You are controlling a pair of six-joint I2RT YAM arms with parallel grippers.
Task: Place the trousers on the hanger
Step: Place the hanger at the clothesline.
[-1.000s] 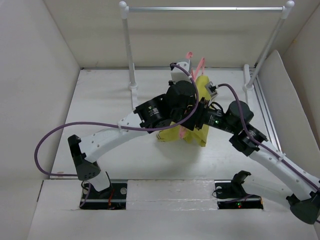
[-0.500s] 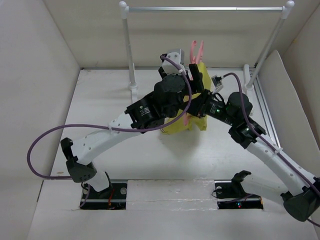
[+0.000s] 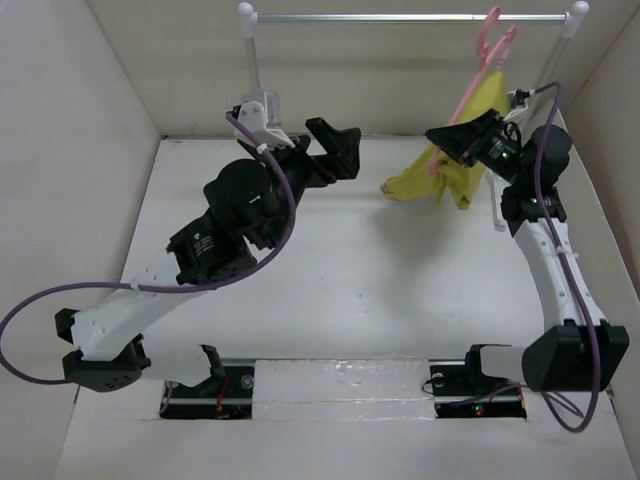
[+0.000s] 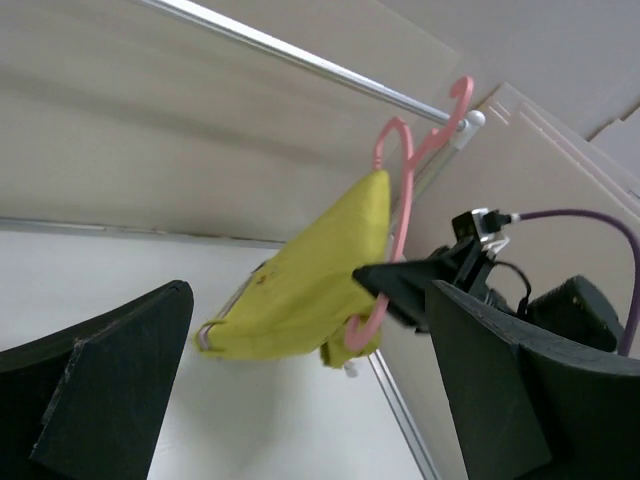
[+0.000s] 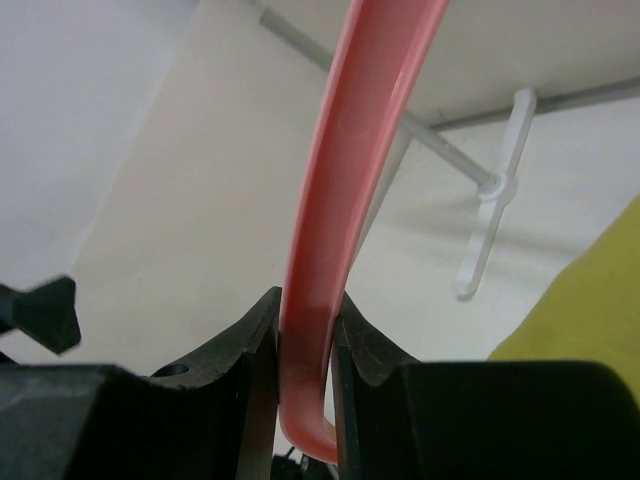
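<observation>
Swung up from mid-table to the far right since a second ago: hanger, hook up at the silver rail, trousers draped over it, clear of the white table. Pinched firmly in the right gripper. Left gripper pulled back left, spread wide, empty. Plain pale walls all round.

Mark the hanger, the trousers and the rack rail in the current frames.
hanger (image 4: 404, 205), left wrist view, on its pink side arm below the hook.
trousers (image 4: 310, 285), left wrist view, on the middle of the bunched yellow cloth.
rail (image 3: 380, 17), top external view, on the silver bar's mid-span.
</observation>
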